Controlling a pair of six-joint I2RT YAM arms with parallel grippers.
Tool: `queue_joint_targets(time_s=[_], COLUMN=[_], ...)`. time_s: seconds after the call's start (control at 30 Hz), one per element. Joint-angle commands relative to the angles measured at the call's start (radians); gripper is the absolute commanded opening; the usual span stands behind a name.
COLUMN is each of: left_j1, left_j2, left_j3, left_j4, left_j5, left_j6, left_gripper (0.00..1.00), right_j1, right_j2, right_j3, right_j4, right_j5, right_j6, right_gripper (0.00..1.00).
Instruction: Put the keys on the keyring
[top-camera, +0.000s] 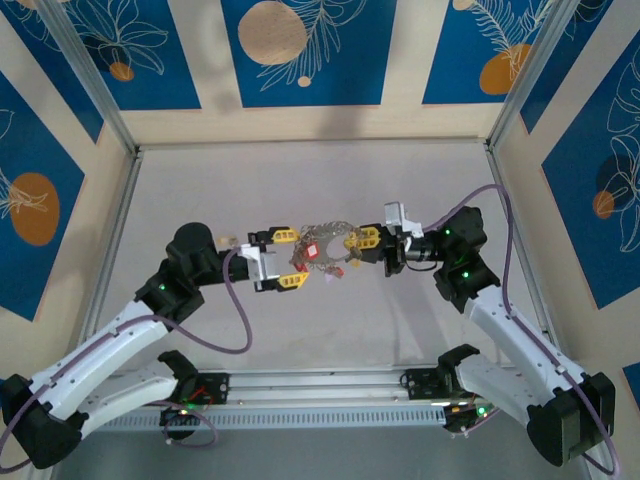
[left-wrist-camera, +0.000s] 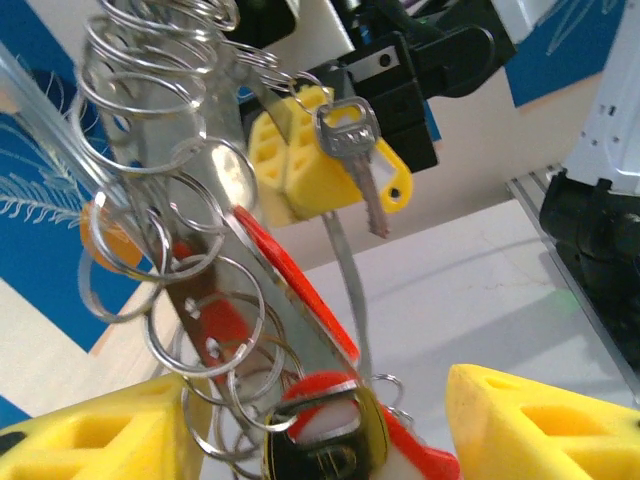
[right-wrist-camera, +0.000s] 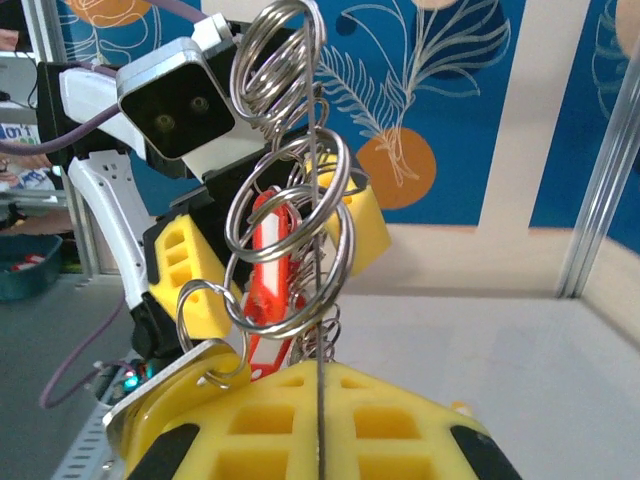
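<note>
Looking at a robotics lab test cell. Judging this from aluminium posts (top-camera: 90, 75) at the wall corners, from printed blue panels (top-camera: 340, 60) with orange circles, from a grey tabletop (top-camera: 300, 180) with an aluminium rail (top-camera: 320, 383) at its near edge, and from the left arm (top-camera: 110, 345) and the right arm (top-camera: 515, 340) bolted there. Noticing also loose purple cables (top-camera: 505, 250), yellow plastic on the left tool (top-camera: 297, 259) and the right tool (top-camera: 355, 241), and, in the right wrist view, a teal bin (right-wrist-camera: 30, 268) outside.

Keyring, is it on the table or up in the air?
In the air: right gripper pinches the keyring above the table.
</note>
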Motion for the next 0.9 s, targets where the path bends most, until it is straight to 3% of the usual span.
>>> queue_joint_targets(time_s=[0.0, 0.17, 0.27, 0.4, 0.67, 0.87], left_j1=[0.017, 0.023, 0.032, 0.037, 0.035, 0.032], left_j2=[0.014, 0.011, 0.003, 0.034, 0.133, 0.193], left_j3=[0.005, -0.006, 0.012, 0.070, 0.144, 0.186], left_j4=[0.064, 0.080, 0.039, -0.025, -0.055, -0.094], left_j5=[-0.040, -0.037, -0.094, -0.183, -0.130, -0.113], left_j6=[-0.119, -0.157, -0.158, -0.168, -0.174, -0.151], left_gripper=[0.59, 0.61, 0.66, 0.71, 0.71, 0.71], right_j1=[-0.023, -0.039, -0.041, -0.044, -0.040, -0.032], right_j2=[0.004, 0.003, -0.007, -0.006, 0.002, 0.011], right_j3=[0.057, 0.053, 0.075, 0.101, 0.212, 0.255], right_j4=[-0.096, -0.101, -0.225, -0.366, -0.679, -0.797], right_j5=[-0.007, 0.000, 0.061, 0.051, 0.131, 0.144], right_j6=[0.074, 0.126, 0.148, 0.106, 0.063, 0.009], right_gripper=[0.00, 0.00, 0.00, 0.00, 0.00, 0.00])
